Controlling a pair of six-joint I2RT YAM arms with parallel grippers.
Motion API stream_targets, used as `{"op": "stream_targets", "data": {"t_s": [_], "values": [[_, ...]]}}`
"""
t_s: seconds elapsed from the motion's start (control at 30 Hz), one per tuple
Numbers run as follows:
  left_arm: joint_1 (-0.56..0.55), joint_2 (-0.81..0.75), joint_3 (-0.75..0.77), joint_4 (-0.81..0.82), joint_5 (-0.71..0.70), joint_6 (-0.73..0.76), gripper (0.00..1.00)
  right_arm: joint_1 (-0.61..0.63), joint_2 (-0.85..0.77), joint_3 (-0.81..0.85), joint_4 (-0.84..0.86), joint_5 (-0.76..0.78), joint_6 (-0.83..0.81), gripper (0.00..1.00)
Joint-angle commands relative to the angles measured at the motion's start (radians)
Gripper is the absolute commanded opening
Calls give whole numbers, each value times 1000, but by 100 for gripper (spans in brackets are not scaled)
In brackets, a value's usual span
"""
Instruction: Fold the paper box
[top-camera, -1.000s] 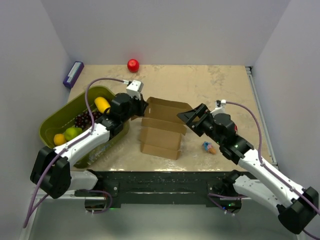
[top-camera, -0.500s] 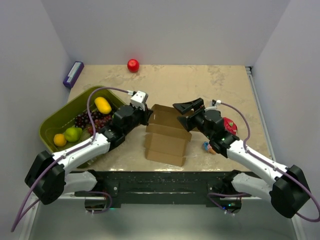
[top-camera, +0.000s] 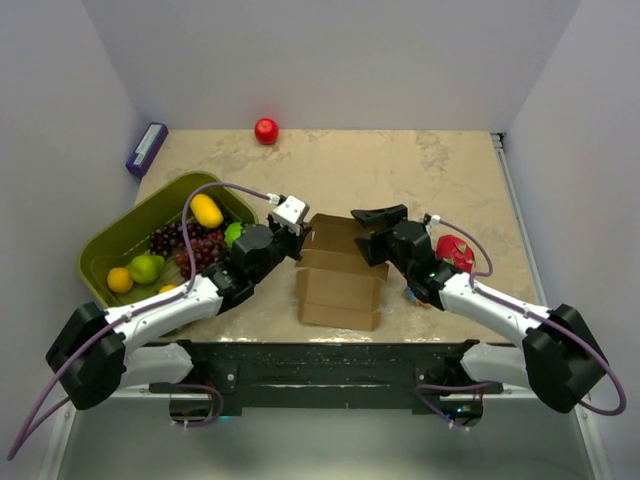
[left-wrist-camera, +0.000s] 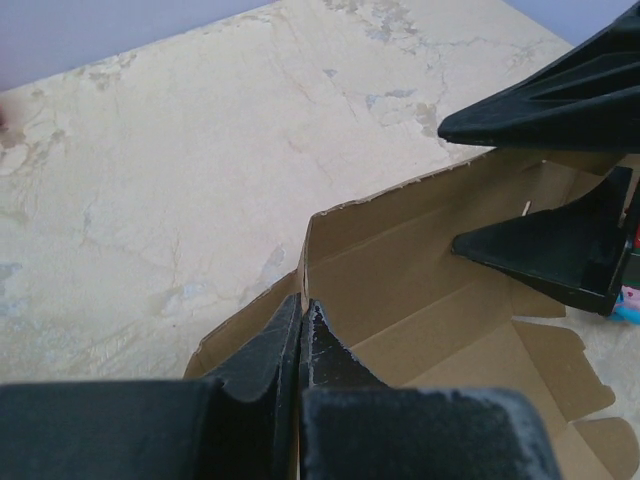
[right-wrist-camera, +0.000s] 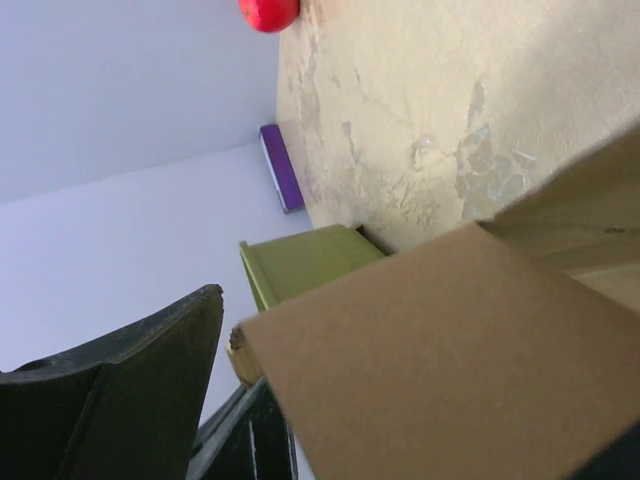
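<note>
**Inspector:** Where did the box (top-camera: 340, 285) stand?

**Assessor:** Partly formed, at the middle of the surface (top-camera: 400, 165) towards its near edge, between both hands.

**Inspector:** State of the hands?

**Assessor:** The left hand (left-wrist-camera: 301, 312) was pinched tight on the top edge of the box's left wall. The right hand (top-camera: 373, 233) gaped wide and held nothing, one finger over the box's far-right wall and one beside it.

**Inspector:** Hazards?

**Assessor:** In my judgement, three. If the right hand closed off the crease, the thin card could buckle. A pull from the left pinch could tear the wall or drag the box towards the near edge. The left arm lay over the near rim of the basket (top-camera: 100, 250), so a swing might jolt it.

**Inspector:** Containers?

**Assessor:** The basket, at the left edge, held grapes (top-camera: 190, 250), a yellow fruit (top-camera: 206, 210), a green apple (top-camera: 147, 266) and an orange (top-camera: 119, 280). Nothing was seen inside the box.
</note>
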Motion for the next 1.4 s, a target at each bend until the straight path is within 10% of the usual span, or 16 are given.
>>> {"op": "stream_targets", "data": {"t_s": [0.0, 0.6, 0.97, 1.37], "values": [[-35, -7, -7, 95, -82, 101, 0, 7, 13, 19, 16, 89, 56, 81], [-66, 39, -18, 33, -154, 49, 1, 23, 108, -52, 94, 74, 80, 20], [-86, -85, 42, -146, -127, -36, 71, 25, 122, -53, 100, 80, 76, 9], [-279, -35, -79, -70, 68, -201, 58, 25, 88, -60, 74, 109, 74, 4]]}}
